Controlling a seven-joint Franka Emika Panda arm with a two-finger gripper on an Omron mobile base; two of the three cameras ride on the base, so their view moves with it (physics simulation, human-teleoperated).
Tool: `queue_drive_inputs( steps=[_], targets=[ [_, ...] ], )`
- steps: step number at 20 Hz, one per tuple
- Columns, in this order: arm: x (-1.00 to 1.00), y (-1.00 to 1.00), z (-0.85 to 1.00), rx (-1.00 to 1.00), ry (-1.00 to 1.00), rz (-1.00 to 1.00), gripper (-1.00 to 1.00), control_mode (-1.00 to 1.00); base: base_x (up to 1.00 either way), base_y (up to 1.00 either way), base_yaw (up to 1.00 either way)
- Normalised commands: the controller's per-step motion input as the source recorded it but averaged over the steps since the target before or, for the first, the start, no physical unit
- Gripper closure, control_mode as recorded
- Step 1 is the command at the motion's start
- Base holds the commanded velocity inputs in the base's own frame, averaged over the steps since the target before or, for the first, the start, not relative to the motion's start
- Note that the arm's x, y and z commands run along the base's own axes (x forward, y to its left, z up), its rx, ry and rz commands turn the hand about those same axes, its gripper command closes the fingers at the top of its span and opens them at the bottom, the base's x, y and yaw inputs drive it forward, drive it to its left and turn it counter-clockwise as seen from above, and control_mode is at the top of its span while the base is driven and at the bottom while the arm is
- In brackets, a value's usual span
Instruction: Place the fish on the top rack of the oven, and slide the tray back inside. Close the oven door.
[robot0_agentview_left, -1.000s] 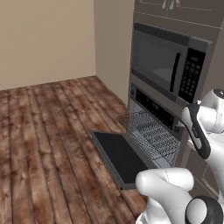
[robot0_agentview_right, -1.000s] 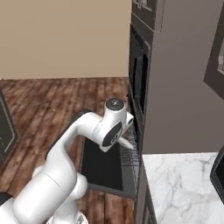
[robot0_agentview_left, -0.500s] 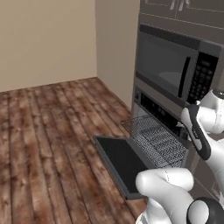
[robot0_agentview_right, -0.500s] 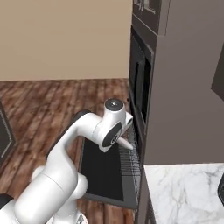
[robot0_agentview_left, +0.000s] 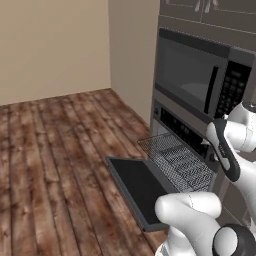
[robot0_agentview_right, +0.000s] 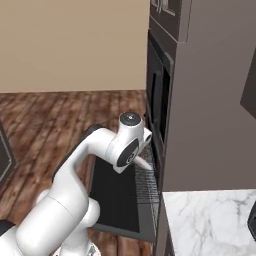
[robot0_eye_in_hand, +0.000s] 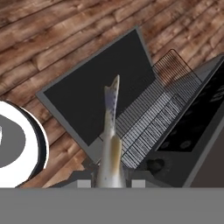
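In the hand view my gripper (robot0_eye_in_hand: 111, 175) is shut on the fish (robot0_eye_in_hand: 111, 131), a slim pale silvery body whose forked tail points away from the hand. Below it lies the oven door (robot0_eye_in_hand: 92, 94), folded down flat with its black glass up. The top rack (robot0_eye_in_hand: 153, 113), a silver-grey wire grid, is pulled out over the door's inner edge, and the fish hangs above the rack's near edge. The oven (robot0_agentview_left: 180, 130) stands under the microwave, with its door (robot0_agentview_left: 142, 190) open and the rack (robot0_agentview_left: 175, 160) drawn out. The arm's links hide the hand in both base views.
The microwave (robot0_agentview_left: 200, 75) sits directly above the oven's black control strip (robot0_eye_in_hand: 197, 118). A marble counter (robot0_agentview_right: 210, 220) lies right of the oven column. Wooden floor (robot0_agentview_left: 55, 160) stretches out to the left of the open door, up to a beige wall.
Both base views have shifted as a whole, so the base has driven and the oven is framed differently. The arm keeps its pose over the open door.
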Motion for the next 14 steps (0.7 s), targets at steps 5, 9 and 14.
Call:
queue_drive_inputs(
  steps=[5,9,14],
  targets=[
    [0.00,0.00,0.00,0.00,0.00,0.00,1.00,1.00,0.15,-0.24,-0.09],
    [0.00,0.00,0.00,0.00,0.00,0.00,1.00,1.00,0.23,-0.07,-0.17],
    [0.00,0.00,0.00,0.00,0.00,0.00,1.00,1.00,0.27,0.00,-0.24]
  ],
)
